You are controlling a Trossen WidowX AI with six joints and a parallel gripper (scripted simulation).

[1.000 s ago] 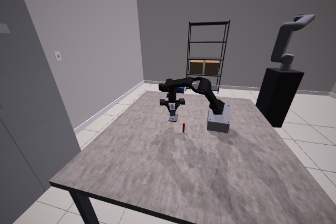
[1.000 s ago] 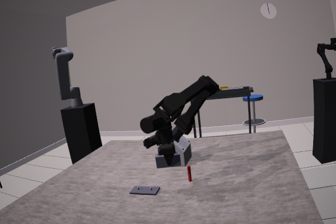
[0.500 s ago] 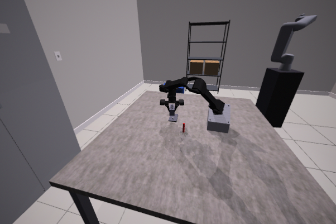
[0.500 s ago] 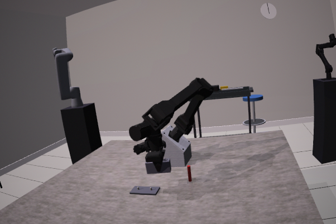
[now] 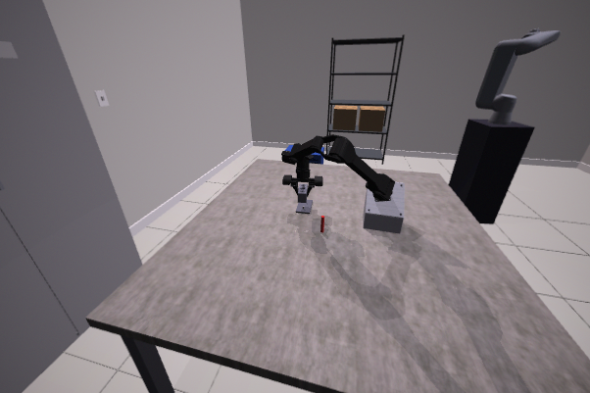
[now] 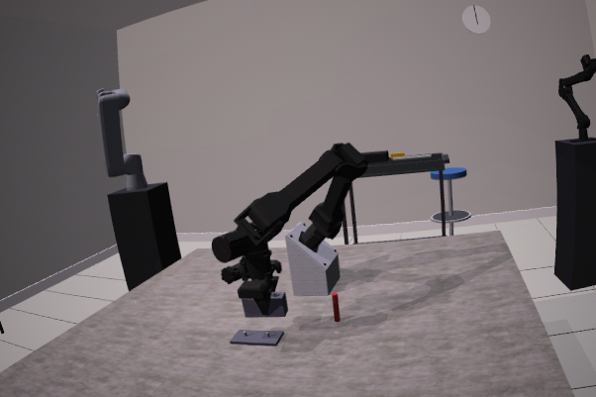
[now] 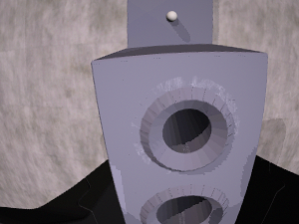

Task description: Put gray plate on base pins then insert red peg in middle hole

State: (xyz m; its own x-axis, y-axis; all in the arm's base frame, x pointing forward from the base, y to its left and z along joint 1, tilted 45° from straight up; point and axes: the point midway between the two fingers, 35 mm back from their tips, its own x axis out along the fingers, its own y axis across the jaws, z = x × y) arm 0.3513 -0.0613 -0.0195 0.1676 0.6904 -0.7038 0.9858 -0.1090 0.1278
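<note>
Part-open gripper (image 5: 302,191) (image 6: 264,303) grips gray plate (image 5: 302,195) (image 6: 251,307) (image 7: 115,106), roughly level, crosswise in exterior view; red peg (image 5: 322,224) (image 6: 336,307) upright.

Against the far wall there's a black metal shelf rack (image 5: 329,77) with two brown boxes (image 5: 345,119) side by side on one of its shelves. Over to one side a gray arm (image 5: 495,74) (image 6: 111,135) stands on a dark pedestal (image 5: 490,166) (image 6: 144,232). Across the room I see a blue-topped stool (image 6: 448,173) by a dark side table (image 6: 406,166), and a round clock (image 6: 476,19) up on the wall.
</note>
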